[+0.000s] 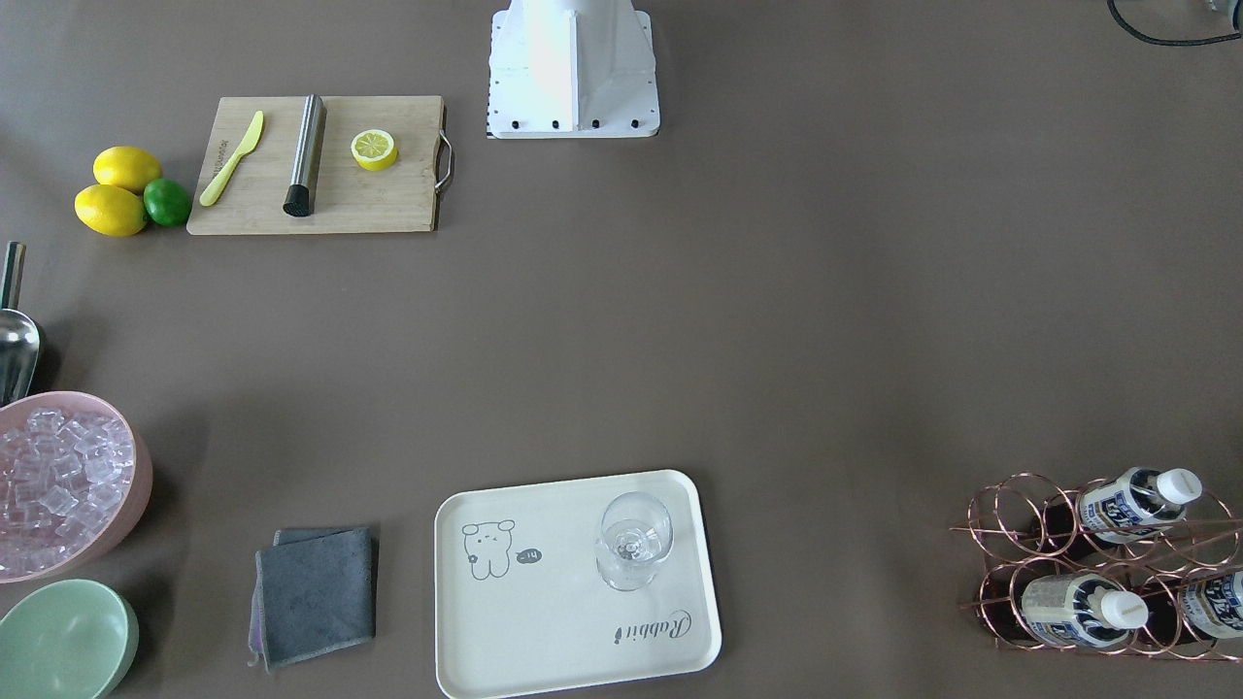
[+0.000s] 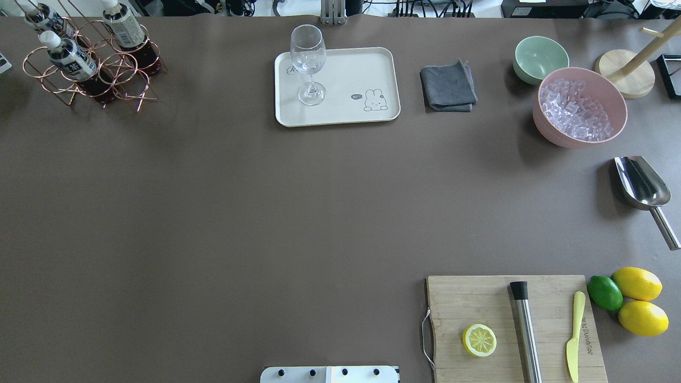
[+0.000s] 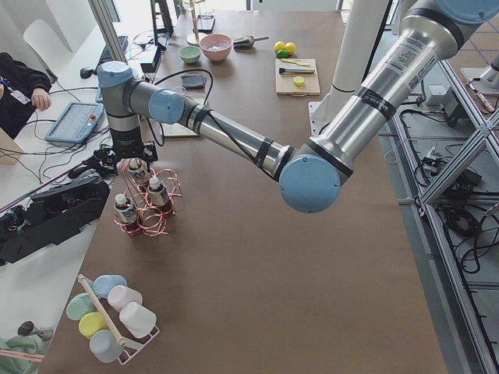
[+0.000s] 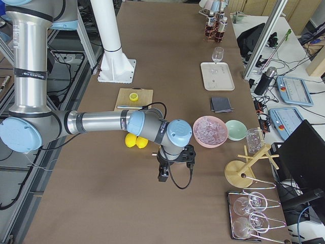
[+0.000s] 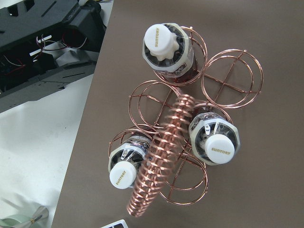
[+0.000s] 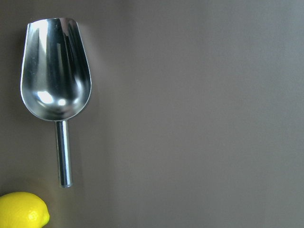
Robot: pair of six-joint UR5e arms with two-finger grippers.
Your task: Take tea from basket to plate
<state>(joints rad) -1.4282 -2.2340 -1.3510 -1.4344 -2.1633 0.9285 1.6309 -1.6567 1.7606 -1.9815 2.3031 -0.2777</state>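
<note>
The copper wire basket stands at a table edge and holds three tea bottles, dark with white caps. The left wrist view looks straight down on the basket's coiled handle and the bottle caps. In the exterior left view my left gripper hangs just above the basket; I cannot tell if it is open. The cream plate carries an upright wine glass. My right gripper hovers over the table near a metal scoop; its state is unclear.
A wooden cutting board holds a half lemon, a steel muddler and a yellow knife, with lemons and a lime beside it. A pink bowl of ice, a green bowl and a grey cloth sit near the plate.
</note>
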